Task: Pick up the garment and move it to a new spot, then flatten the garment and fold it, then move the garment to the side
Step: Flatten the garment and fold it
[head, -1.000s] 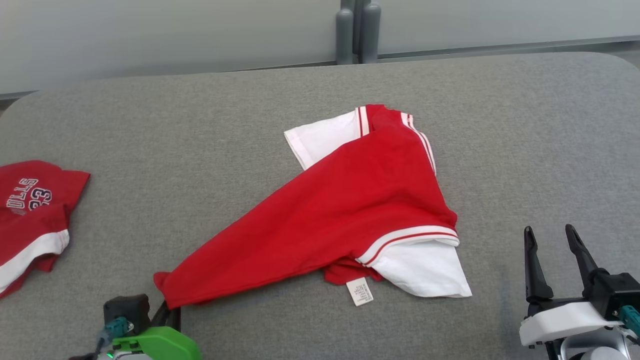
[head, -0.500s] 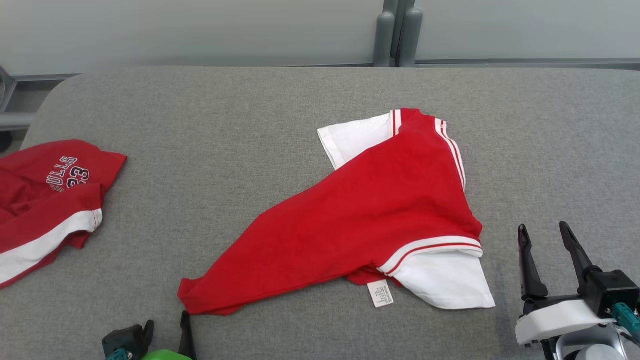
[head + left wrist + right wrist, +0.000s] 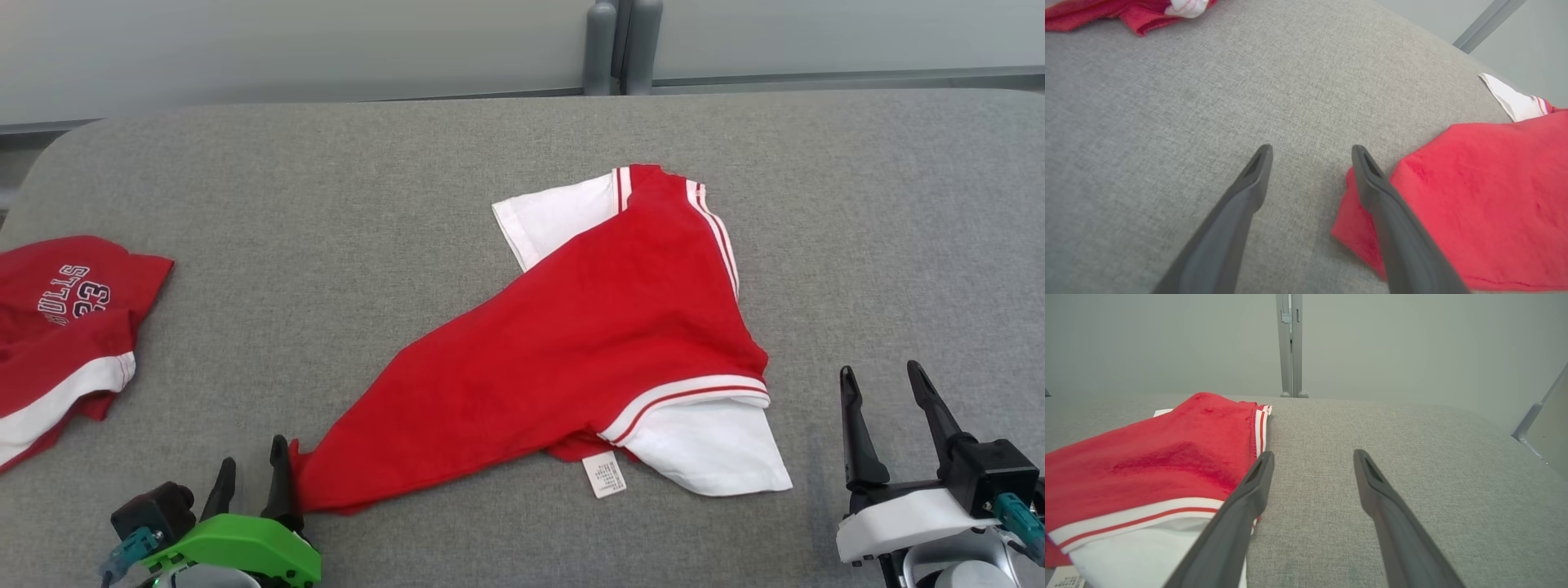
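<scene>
Garment (image 3: 588,351) lies mid-surface (image 3: 326,204), its red corner just beside the left pincer (image 3: 253,454), outside the fingers. The right pincer (image 3: 880,371) waits near the white sleeve. Both are wide and empty. One second ago the left one gripped this corner.

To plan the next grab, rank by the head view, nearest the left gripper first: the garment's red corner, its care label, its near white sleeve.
1. Red corner, beside the left gripper.
2. Care label, farther right, near edge.
3. Near white sleeve, farthest right.
</scene>
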`<state>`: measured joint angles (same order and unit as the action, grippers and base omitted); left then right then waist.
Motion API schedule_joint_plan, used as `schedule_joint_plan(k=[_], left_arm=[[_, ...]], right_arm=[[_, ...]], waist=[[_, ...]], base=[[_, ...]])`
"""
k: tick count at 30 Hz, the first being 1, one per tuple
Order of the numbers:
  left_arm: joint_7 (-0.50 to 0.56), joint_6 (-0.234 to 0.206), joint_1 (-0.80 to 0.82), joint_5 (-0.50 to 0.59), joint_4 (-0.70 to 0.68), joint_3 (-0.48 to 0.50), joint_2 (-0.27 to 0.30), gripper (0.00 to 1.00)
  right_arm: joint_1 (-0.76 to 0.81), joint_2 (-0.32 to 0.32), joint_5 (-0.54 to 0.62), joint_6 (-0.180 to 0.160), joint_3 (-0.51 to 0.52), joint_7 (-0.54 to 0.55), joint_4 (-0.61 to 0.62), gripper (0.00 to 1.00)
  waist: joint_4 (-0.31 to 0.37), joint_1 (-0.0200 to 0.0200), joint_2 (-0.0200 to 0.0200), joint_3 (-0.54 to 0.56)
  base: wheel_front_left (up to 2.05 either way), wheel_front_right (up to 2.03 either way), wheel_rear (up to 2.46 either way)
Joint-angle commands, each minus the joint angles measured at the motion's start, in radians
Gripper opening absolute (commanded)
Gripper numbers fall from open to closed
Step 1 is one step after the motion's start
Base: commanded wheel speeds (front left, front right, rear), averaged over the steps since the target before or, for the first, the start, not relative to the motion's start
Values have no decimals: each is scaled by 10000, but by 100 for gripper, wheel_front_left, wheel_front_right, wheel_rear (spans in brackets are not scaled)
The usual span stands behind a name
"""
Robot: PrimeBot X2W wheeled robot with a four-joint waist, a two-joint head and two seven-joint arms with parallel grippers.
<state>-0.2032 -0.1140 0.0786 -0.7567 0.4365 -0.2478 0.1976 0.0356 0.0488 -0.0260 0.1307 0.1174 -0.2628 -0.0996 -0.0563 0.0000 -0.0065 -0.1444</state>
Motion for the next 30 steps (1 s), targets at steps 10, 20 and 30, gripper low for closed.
schedule_joint_plan(k=[10, 20, 30], left_arm=[[1108, 39, 229, 44, -912, -449, 347, 100], [2255, 489, 471, 957, -2973, -1995, 560, 100], [4612, 1003, 2697, 2378, -4397, -4439, -109, 100]], right_arm=[[-181, 30, 125, 1, -104, -31, 4, 100], [-223, 33, 119, 1, -128, -31, 56, 100], [-584, 30, -179, 1, -283, -31, 117, 100]], waist=[[437, 0, 65, -228], [924, 0, 65, -199], [2168, 0, 65, -624]], base=[[0, 0, 0], [0, 0, 0], [0, 0, 0]])
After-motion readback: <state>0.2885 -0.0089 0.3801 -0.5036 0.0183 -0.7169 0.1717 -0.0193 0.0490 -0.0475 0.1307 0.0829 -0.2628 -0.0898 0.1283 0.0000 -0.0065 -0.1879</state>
